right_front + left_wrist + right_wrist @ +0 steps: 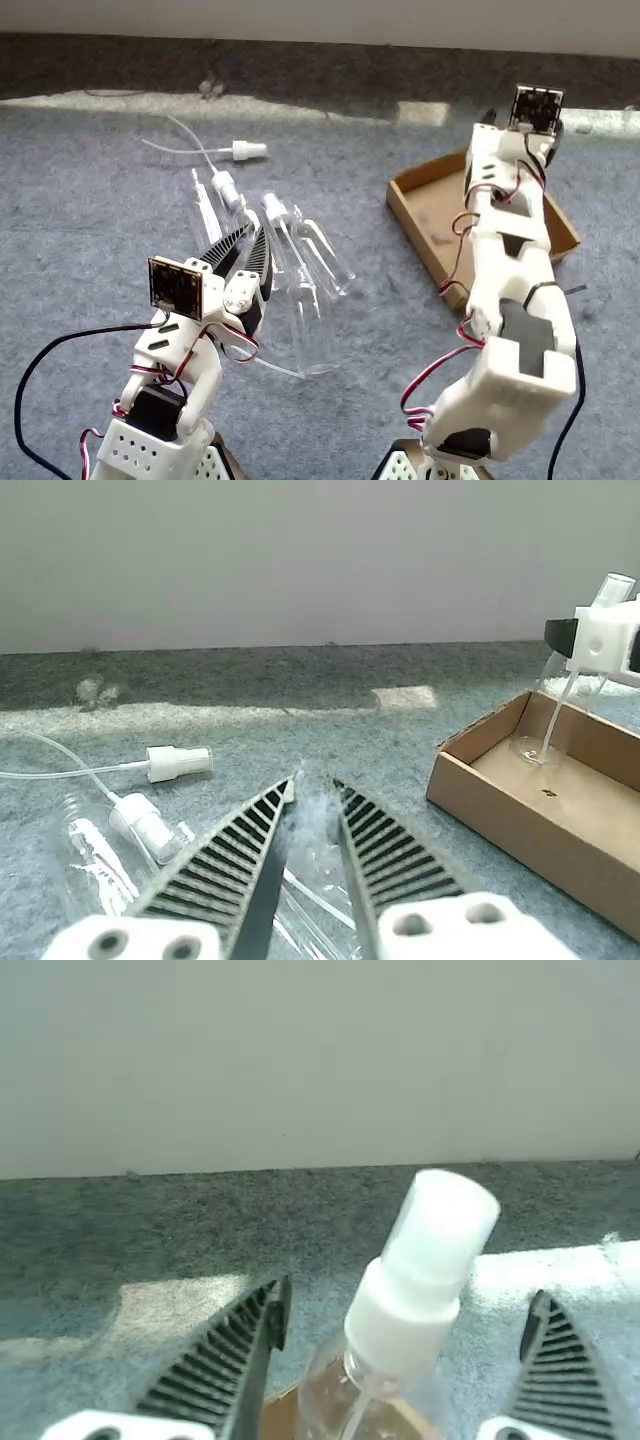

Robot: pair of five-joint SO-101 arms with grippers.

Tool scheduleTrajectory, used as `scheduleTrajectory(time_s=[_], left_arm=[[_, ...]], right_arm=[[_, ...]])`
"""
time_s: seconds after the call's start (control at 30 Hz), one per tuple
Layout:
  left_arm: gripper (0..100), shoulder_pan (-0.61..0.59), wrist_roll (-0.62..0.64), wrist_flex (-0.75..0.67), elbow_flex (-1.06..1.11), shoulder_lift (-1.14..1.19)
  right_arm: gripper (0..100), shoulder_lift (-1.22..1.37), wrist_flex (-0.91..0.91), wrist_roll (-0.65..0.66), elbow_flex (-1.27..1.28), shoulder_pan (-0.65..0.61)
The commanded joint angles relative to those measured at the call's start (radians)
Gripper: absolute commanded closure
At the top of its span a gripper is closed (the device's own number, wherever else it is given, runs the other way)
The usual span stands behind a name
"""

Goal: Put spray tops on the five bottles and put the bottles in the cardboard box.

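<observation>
Fingers of my right gripper (410,1298) are spread wide, one on either side of a clear bottle (330,1385) with a white spray top (432,1245) fitted. Neither finger touches it, so I hold nothing on this side. The left wrist view places this bottle inside the cardboard box (500,810). Its base is on the box floor near the far corner, and it leans slightly. The right arm reaches out over the box.

My left gripper (315,783) is parted only narrowly, with a slim gap at the tips and nothing between them. It hangs well above a cluster of clear bottles (300,290) lying on their sides on the grey carpet (100,250), well apart from the box.

Beyond the cluster, a loose spray top (180,762) lies on the carpet, its thin tube trailing away from it. A second top (140,825) lies nearer, at the neck of a lying bottle. I cannot tell whether it is seated.
</observation>
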Motion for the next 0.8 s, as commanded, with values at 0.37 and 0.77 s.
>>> scheduleTrajectory(time_s=[0.37, 0.77], left_arm=[[100, -0.039, 0.008, 0.002, 0.016, -0.012], [99, -0.266, 0.008, -0.005, 0.016, -0.013]], right_arm=[[68.2, -0.513, 0.386, 0.011, -0.005, 0.01], [90.8, -0.866, 0.725, 0.012, 0.021, -0.076]])
